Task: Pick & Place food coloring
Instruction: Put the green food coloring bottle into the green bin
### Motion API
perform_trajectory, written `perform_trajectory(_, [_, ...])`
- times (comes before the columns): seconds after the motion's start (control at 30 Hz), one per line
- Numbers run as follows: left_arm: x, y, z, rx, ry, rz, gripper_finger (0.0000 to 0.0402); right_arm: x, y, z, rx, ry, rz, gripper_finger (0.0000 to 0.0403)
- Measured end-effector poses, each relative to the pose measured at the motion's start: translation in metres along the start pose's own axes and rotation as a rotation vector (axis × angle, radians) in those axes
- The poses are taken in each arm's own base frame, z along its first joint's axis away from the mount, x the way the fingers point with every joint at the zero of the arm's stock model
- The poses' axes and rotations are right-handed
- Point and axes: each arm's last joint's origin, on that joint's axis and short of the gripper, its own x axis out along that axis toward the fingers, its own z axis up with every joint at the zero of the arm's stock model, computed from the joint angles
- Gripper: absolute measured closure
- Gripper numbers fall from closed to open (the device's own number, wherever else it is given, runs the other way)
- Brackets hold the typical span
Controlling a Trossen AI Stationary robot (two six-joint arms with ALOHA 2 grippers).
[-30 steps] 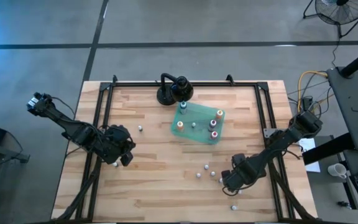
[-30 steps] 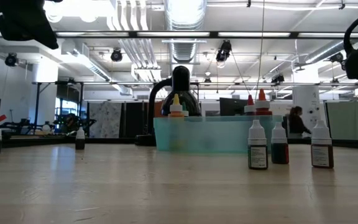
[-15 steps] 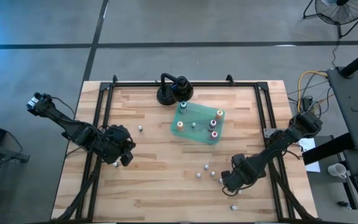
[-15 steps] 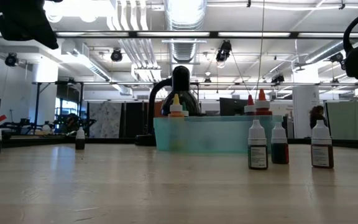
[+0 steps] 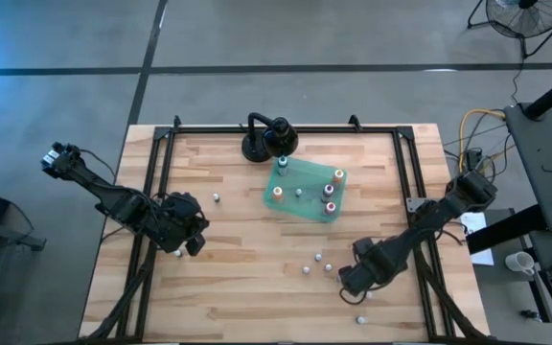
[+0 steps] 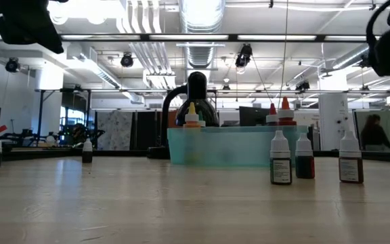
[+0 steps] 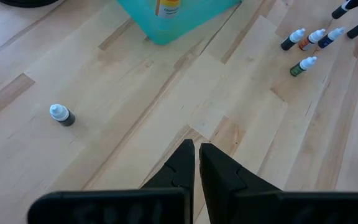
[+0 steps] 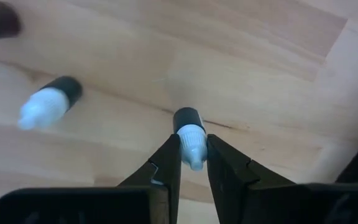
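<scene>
The right gripper [image 8: 192, 163] has just squeezed shut on a little food coloring bottle [image 8: 190, 132] near the green tray [image 5: 307, 193], so it looks ready to lift.

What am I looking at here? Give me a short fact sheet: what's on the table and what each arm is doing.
Surface: wooden table
Container: green tray with several small bottles standing in it
Loose bottles: a cluster near the right gripper, two bottles by the left arm
Black stand: at the table's far edge
Right gripper: closed on a small bottle by its white cap
Left gripper: shut, holding nothing, above bare wood
</scene>
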Motion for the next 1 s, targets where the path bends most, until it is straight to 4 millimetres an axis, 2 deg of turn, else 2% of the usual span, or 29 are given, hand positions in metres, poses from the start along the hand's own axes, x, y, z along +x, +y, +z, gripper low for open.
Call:
perform_trajectory(0.2, [0.0,0.0,0.0,0.0,0.0,0.0,0.0401,-0.023,0.011,0.006,-0.112,-0.041,0.04,0.0346])
perform_trajectory(0.37, [0.0,0.0,0.0,-0.001,0.0,0.0,0.0401,-0.05,0.029,0.021,-0.219,-0.137,0.143,0.0346])
perform_trajectory(0.5, [0.0,0.0,0.0,0.0,0.0,0.0,0.0401,-0.073,0.045,0.04,-0.29,-0.221,0.209,0.0346])
perform_trajectory(0.63, [0.0,0.0,0.0,0.0,0.0,0.0,0.0401,-0.095,0.055,0.063,-0.32,-0.291,0.198,0.0346])
perform_trajectory(0.77, [0.0,0.0,0.0,0.0,0.001,0.0,0.0401,-0.113,0.059,0.085,-0.3,-0.341,0.149,0.0346])
perform_trajectory(1.0, [0.0,0.0,0.0,0.0,0.0,0.0,0.0401,-0.146,0.062,0.122,-0.258,-0.45,0.199,0.0346])
